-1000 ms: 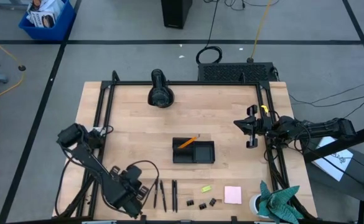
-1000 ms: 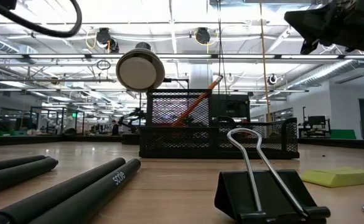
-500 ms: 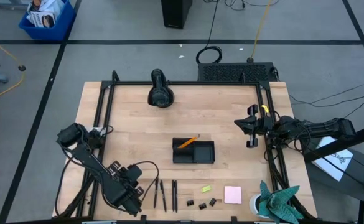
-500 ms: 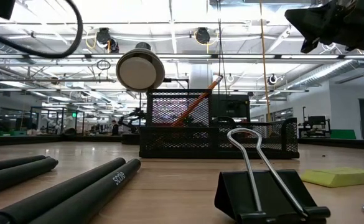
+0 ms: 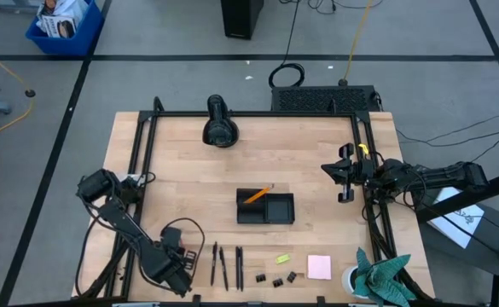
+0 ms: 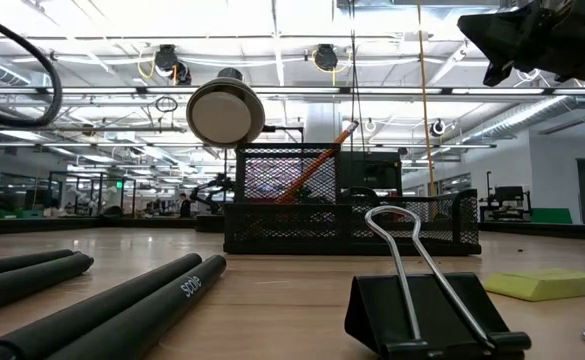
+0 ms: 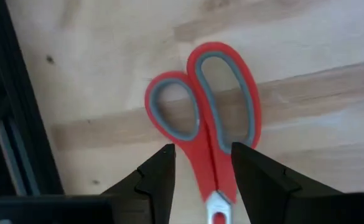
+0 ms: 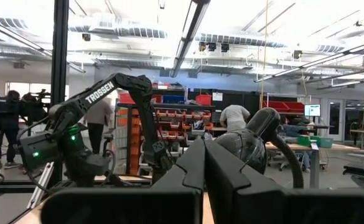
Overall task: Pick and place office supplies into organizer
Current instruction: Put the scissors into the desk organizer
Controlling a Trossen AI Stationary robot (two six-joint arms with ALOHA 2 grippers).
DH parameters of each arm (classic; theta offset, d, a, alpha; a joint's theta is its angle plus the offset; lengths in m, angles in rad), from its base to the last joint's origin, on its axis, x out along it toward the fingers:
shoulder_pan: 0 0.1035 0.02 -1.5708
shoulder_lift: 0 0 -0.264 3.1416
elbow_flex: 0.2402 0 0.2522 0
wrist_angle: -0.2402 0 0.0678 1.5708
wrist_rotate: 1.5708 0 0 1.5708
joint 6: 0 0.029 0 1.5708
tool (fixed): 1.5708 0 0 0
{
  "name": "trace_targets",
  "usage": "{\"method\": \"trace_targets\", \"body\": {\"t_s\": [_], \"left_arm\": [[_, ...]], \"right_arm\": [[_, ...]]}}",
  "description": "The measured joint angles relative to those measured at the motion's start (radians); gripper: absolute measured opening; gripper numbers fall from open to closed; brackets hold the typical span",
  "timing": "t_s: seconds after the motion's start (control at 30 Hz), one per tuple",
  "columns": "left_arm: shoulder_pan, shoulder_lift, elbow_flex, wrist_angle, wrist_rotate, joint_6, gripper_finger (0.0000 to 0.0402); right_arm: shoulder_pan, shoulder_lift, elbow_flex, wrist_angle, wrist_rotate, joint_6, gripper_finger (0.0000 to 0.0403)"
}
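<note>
The left tool (image 5: 175, 266) hangs low over the near left corner of the wooden bench (image 5: 181, 183), its two dark fingers (image 7: 160, 177) spread apart and straddling the red-handled scissors (image 7: 210, 118) just below the finger loops. In the left wrist view the scissors lie flat on the wood, red handles with grey-lined loops ahead of the fingertips, the neck running back between them; whether the fingers touch the red plastic cannot be told.

Just to the right of that tool, along the near edge, lie the black pens (image 5: 223, 266), then the tiny black binder clips (image 5: 276, 279), a small yellow-green piece (image 5: 282, 257) and a pink sticky-note pad (image 5: 319, 267). One binder clip (image 6: 427, 310) fills the foreground of the low view, with the pens (image 6: 112, 300) beside it.

Beyond the pens, at the bench's middle, stands the black mesh organizer (image 5: 265, 207), an orange pencil (image 5: 258, 194) leaning in its left compartment. Farther back sits a black cylindrical device (image 5: 219, 121).

The right tool (image 5: 341, 173) waits above the right edge of the bench, well away from the supplies, its fingers pressed together and holding nothing. A teal-green potted plant stands at the near right corner. In the right wrist view people (image 8: 234, 118) stand in the workshop beyond.
</note>
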Motion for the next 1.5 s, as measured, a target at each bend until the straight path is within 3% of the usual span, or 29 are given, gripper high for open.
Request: {"method": "trace_targets", "body": {"t_s": [0.47, 0.63, 0.97, 1.1, 1.37, 1.5], "left_arm": [[0.102, 0.000, 0.000, 0.017, -0.011, 0.017, 0.0160], [0.116, 0.000, -0.004, 0.013, -0.011, 0.029, 0.0125], [0.075, 0.000, -0.005, 0.011, -0.009, -0.085, 0.0060], [0.073, 0.000, -0.005, -0.001, -0.010, -0.089, 0.0070], [0.082, 0.000, -0.018, -0.023, -0.012, -0.096, 0.0127], [0.082, 0.000, -0.050, 0.068, -0.019, -0.101, 0.0143]], "right_arm": [[0.000, 0.000, 0.000, 0.000, 0.000, 0.000, 0.0000], [0.000, 0.000, 0.000, 0.000, 0.000, 0.000, 0.0000], [0.000, 0.000, 0.000, 0.000, 0.000, 0.000, 0.0000], [0.000, 0.000, 0.000, 0.000, 0.000, -0.001, 0.0000], [0.000, 0.000, 0.000, 0.000, 0.000, -0.003, 0.0000], [0.000, 0.000, 0.000, 0.000, 0.000, -0.003, 0.0000]]}}
